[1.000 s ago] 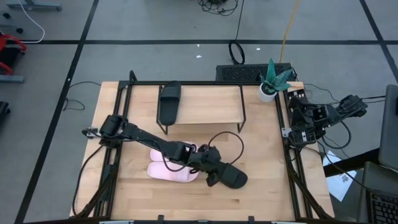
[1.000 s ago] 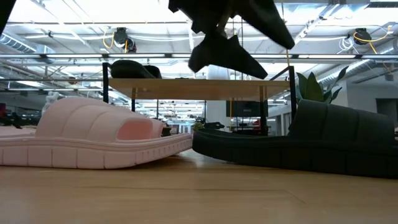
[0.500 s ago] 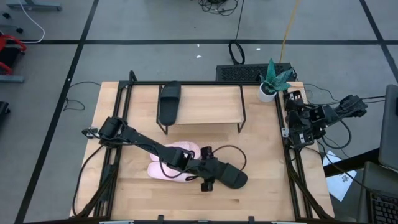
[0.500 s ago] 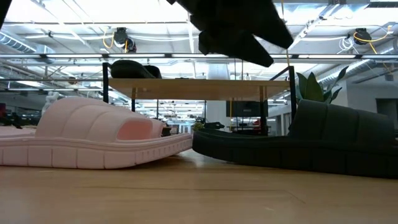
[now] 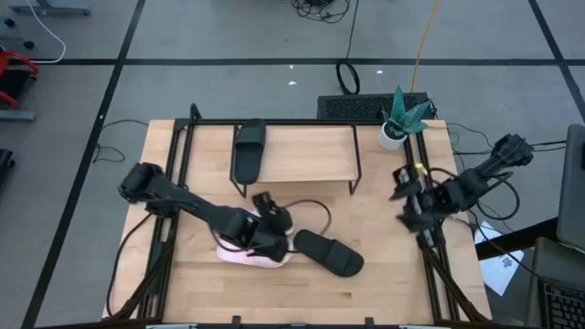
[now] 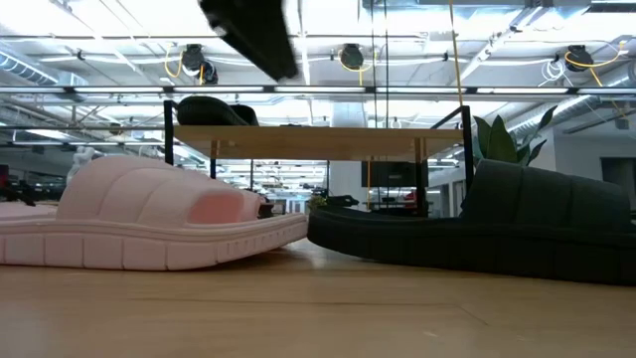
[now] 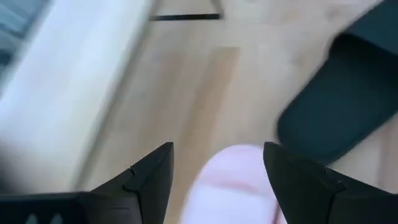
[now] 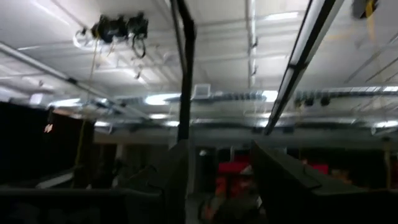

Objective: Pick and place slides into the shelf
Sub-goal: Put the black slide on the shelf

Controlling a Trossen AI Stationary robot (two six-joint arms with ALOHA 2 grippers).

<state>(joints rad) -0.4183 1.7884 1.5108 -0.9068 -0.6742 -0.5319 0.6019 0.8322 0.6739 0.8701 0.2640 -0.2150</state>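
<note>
- The left gripper is seen in the high view above the pink slides near the middle of the table; in the left wrist view its two dark fingers are spread apart, with the rounded end of a pink slide between them and nothing clamped.
- One black slide is shown lying flat on the table just beside the pink slides, on their right in the high view; in the low view it lies close to the pink slide, though contact cannot be told.
- A second black slide is shown resting on the top board of the shelf, at its left end in the high view.
- The shelf stands at the far part of the table, well apart from the slides on the tabletop.
- The right gripper is held at the right edge of the table, near a potted plant; in the right wrist view its fingers appear set apart, with only the room's ceiling and far side beyond them.
</note>
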